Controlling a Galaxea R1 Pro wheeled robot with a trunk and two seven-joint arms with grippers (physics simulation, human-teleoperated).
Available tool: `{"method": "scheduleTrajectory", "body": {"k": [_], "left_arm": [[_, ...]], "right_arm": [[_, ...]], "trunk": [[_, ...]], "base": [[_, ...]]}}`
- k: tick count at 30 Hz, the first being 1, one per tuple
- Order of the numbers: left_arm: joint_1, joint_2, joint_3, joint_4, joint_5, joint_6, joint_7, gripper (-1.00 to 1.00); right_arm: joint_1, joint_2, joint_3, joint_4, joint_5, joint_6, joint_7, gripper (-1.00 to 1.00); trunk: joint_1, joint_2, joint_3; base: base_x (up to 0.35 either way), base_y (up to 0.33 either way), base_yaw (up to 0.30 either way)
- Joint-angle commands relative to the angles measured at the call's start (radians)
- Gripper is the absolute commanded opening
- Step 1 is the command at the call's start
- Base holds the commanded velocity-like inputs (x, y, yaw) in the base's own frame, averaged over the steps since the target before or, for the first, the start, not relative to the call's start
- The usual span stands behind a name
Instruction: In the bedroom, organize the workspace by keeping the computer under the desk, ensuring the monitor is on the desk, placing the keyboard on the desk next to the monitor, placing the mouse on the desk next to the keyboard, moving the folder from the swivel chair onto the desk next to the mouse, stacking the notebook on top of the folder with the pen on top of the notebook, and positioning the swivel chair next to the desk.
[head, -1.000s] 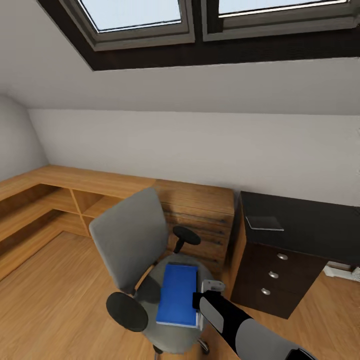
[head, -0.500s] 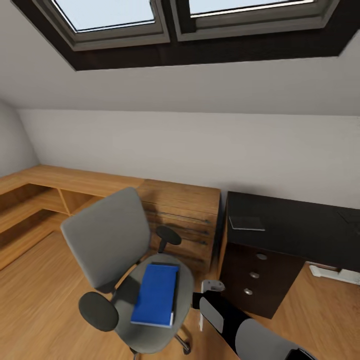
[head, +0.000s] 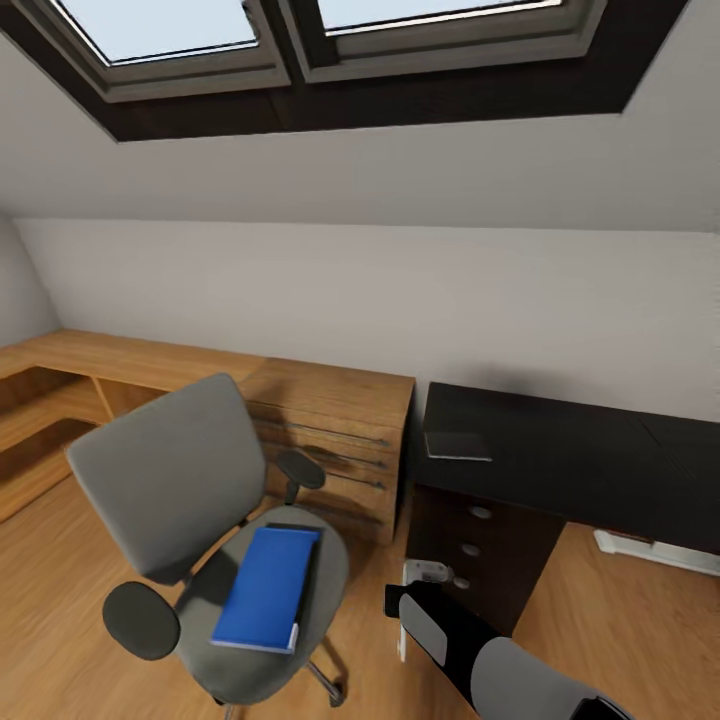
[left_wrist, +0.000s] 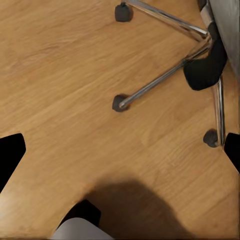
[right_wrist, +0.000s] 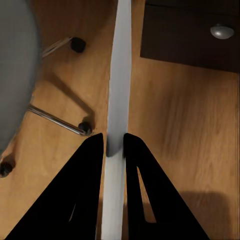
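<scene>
Swinging right, that's the head camera: against the picture of a second ago the whole view has shifted, more of the black counter (head: 560, 460) now shows, and the swivel chair (head: 165, 480) sits further toward the picture's left. Nothing among the things themselves has moved.

The chair stands on the wood floor (head: 620, 620) well apart from the counter's drawer end, its back toward the room's low wall. Between the chair and the counter, against the wall, is a light wood cabinet (head: 330, 400), a narrow gap away from the counter's end. The blue folder (head: 262, 588) is not on the counter yet; it lies flat on the chair's seat. A thin grey notebook (head: 457, 445) lies on the counter near its cabinet-side end, above the drawers with round silver knobs (head: 480, 512).

Right hand (right_wrist: 115, 142): fingers narrow, pinched on a long, flat white-grey thing seen edge-on, the keyboard (right_wrist: 119, 75) by its look, hanging low in front of the counter's drawers; one knob (right_wrist: 222, 31) shows past it.

Left hand (left_wrist: 120, 155): fingers spread wide, holding nothing, over bare floor beside the chair's silver legs (left_wrist: 160, 82), away from the counter.

Dark-framed skylights (head: 300, 40) run above the counter's wall.
</scene>
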Motion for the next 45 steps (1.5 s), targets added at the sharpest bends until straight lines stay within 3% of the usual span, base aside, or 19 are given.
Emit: {"method": "scheduleTrajectory", "body": {"k": [1, 14, 19, 25, 30, 33, 39, 45], "left_arm": [[0.000, 0.000, -0.001, -0.001, 0.010, -0.002, 0.000, 1.00], [0.000, -0.022, -0.003, 0.004, 0.012, -0.002, 0.000, 1.00], [0.000, -0.026, -0.004, 0.080, 0.010, -0.014, 0.000, 1.00], [0.000, -0.029, -0.007, 0.184, 0.009, -0.094, -0.001, 1.00], [0.000, -0.049, -0.032, 0.254, 0.009, -0.162, -0.017, 1.00], [0.000, -0.062, -0.126, 0.302, -0.003, -0.248, -0.060, 1.00], [0.000, -0.090, -0.252, 0.313, -0.016, -0.290, -0.073, 1.00], [0.000, -0.104, -0.336, 0.308, -0.023, -0.296, -0.072, 1.00]], "right_arm": [[-0.001, -0.001, 0.007, -0.002, -0.007, 0.003, -0.004, -1.00], [-0.001, -0.004, 0.006, -0.002, -0.007, 0.004, -0.004, -1.00], [-0.001, -0.005, 0.006, -0.002, -0.006, 0.004, -0.004, -1.00], [-0.001, -0.006, 0.006, -0.002, -0.006, 0.005, -0.004, -1.00], [-0.001, -0.006, 0.006, -0.002, -0.006, 0.004, -0.004, -1.00], [-0.001, -0.008, 0.006, -0.002, -0.006, 0.003, -0.004, -1.00], [-0.001, -0.010, 0.005, -0.003, -0.006, 0.003, -0.004, -1.00], [-0.001, -0.011, 0.002, -0.004, -0.007, 0.003, -0.004, -1.00]], "trunk": [[0.000, -0.001, -0.001], [0.000, -0.001, -0.001], [0.000, -0.001, -0.001], [0.000, -0.001, -0.001], [0.000, -0.001, -0.001], [0.000, -0.001, -0.001], [0.000, -0.001, -0.001], [0.000, -0.001, -0.001]], "base": [[-0.064, -0.327, 0.000], [-0.166, -0.274, 0.000], [-0.253, -0.216, 0.000], [-0.255, -0.226, 0.000], [-0.147, -0.134, 0.000], [-0.032, -0.029, 0.000], [-0.007, -0.007, 0.000], [-0.001, -0.001, -0.019]]}}
